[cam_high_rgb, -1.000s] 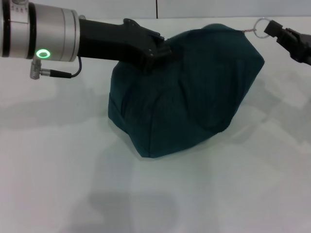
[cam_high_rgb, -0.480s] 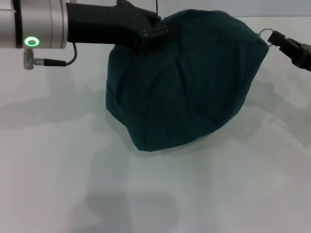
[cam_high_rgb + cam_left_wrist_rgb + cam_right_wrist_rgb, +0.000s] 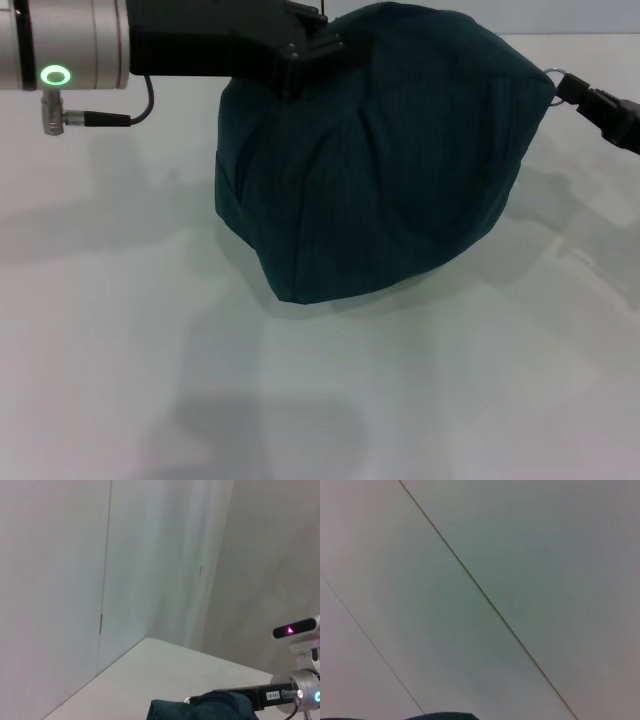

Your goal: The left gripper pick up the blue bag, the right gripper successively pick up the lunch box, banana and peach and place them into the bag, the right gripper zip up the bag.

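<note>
The blue bag (image 3: 380, 170) bulges in the middle of the white table (image 3: 120, 330), its top closed over. My left gripper (image 3: 318, 52) comes in from the left and is shut on the bag's upper left edge, holding it up. At the bag's upper right corner my right gripper (image 3: 568, 86) is shut on the metal ring pull (image 3: 551, 72) of the zipper. In the left wrist view the top of the bag (image 3: 200, 709) shows with the right arm (image 3: 280, 696) beyond it. The lunch box, banana and peach are hidden.
A pale wall (image 3: 560, 15) runs along the table's far edge just behind the bag. The right wrist view shows wall panels (image 3: 480, 580) and a dark edge of the bag along the bottom.
My left gripper has risen with the bag's edge, lifting the bag's top higher. The right gripper and ring pull have shifted slightly down and right, at the bag's corner.
</note>
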`<state>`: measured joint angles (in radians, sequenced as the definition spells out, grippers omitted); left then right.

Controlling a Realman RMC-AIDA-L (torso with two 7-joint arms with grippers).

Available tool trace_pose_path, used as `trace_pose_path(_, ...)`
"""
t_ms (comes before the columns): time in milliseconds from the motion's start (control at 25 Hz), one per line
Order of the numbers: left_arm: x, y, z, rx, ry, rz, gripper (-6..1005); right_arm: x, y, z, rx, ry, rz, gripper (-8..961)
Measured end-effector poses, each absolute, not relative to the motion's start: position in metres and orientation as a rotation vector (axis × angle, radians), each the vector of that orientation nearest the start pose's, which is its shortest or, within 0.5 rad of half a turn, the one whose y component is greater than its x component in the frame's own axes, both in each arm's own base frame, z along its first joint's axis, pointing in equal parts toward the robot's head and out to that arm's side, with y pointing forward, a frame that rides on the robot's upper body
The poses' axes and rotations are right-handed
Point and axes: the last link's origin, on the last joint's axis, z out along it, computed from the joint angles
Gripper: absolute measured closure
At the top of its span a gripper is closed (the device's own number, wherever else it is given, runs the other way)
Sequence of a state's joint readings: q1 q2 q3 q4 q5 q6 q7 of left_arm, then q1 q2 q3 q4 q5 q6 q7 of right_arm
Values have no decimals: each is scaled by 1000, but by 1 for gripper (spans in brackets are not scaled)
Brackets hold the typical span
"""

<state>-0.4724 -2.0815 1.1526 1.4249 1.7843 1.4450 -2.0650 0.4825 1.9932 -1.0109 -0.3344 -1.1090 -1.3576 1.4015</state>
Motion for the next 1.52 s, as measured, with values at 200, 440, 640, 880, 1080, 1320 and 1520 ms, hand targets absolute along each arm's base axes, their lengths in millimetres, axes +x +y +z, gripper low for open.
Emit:
trace_pose_path(200,-113,347,53,-2749,-467,-719,912,279,351,19,-2111,1041,1260,952)
trace_pose_path(440,-113,346,54,-2745,-476,-748,912,281,351,17,-2098,1061,1248,953)
trace_pose_path(640,-115,346,53,-2741,-492,-753,912,292,350,18,-2052,1141,1232,896)
trace_pose_path(880,-123,347,48,-2730,-536,-756,913,310,339,31,-1975,1175,1247,733)
trace_pose_path(1080,-138,353,35,-2715,-605,-794,914,318,329,42,-1934,1166,1281,522)
trace_pose_path(1320,-156,364,21,-2669,-661,-859,909,317,326,41,-1934,1173,1308,309)
trace_pose_path(1520,-160,368,12,-2671,-670,-878,904,313,325,41,-1949,1162,1330,172)
